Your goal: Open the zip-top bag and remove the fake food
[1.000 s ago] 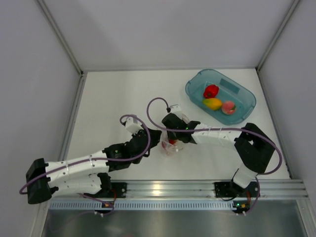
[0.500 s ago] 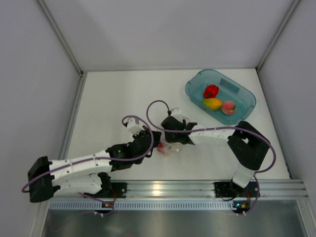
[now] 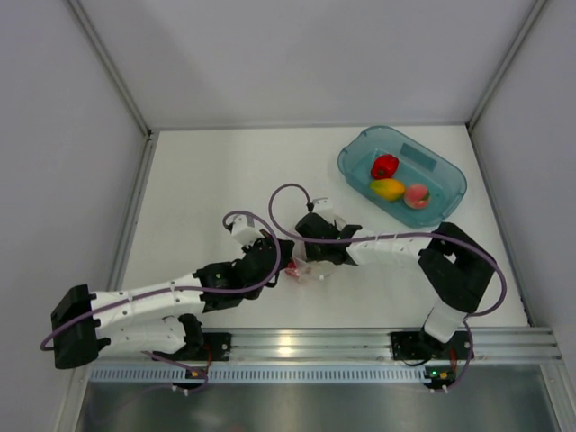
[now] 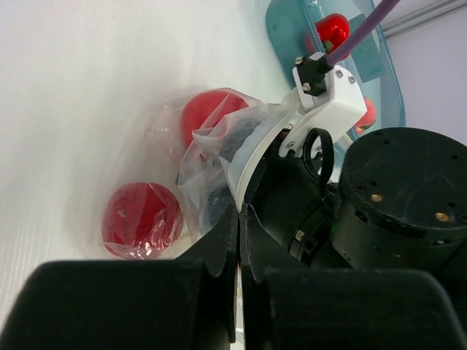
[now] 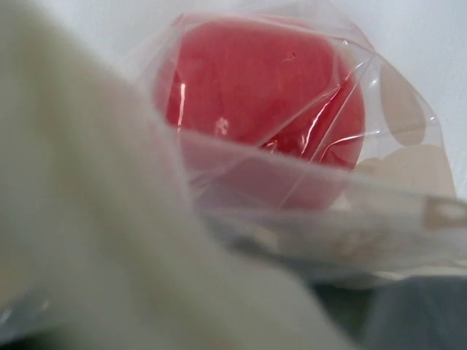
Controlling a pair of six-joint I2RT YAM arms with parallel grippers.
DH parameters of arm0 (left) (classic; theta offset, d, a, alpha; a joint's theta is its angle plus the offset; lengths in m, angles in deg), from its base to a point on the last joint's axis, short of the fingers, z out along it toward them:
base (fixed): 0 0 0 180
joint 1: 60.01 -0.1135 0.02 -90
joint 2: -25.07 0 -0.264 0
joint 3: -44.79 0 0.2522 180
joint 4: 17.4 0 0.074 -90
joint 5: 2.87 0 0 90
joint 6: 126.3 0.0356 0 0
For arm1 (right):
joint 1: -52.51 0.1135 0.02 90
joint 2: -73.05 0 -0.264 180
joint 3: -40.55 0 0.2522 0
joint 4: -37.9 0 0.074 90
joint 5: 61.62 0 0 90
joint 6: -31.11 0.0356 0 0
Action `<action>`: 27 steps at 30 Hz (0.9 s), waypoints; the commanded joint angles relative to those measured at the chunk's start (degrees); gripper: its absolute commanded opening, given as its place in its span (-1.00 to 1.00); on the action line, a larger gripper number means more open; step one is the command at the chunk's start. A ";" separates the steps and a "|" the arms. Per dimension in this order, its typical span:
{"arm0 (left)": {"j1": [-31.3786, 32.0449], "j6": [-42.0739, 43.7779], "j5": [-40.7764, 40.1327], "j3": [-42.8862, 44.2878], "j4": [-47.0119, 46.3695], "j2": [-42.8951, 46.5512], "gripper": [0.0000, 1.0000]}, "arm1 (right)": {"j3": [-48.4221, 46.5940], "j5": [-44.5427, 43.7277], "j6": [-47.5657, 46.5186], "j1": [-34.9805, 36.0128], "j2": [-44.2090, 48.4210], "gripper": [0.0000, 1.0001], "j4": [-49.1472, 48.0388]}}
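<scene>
White table (image 3: 207, 180) spreads under both my arms, grey walls around it. At its far right sits a teal tub (image 3: 450, 175) holding three pieces of fake food (image 3: 387, 189): red, yellow, peach. Mid-table, between my wrists, lies the zip-top bag (image 4: 219, 146) with two red pieces (image 4: 142, 215) inside. My left jaws are pressed together on its film edge. My right jaws are at the bag's mouth; I cannot tell whether they are apart.

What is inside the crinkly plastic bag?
Through the clear zip-top bag you can see a red fruit and a second red fruit. The right gripper covers part of the bag, so anything more in there is hidden.
</scene>
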 commanded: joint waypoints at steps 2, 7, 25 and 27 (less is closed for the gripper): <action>0.23 1.12 -1.18 0.34 -0.72 -0.20 -1.00 | -0.41 -0.53 -1.99 0.58 5.64 -0.35 -1.35; 0.23 1.83 -1.10 0.60 -0.63 0.07 -1.00 | -1.21 -0.97 -4.98 1.64 8.45 -0.37 -2.41; 0.23 4.82 -3.73 0.69 0.16 0.68 -1.00 | -1.56 5.35 -9.99 3.92 24.09 -0.39 -4.34; 0.23 4.82 -3.91 0.78 0.43 0.68 -1.00 | -1.30 6.32 -10.43 3.92 26.55 -0.39 -5.13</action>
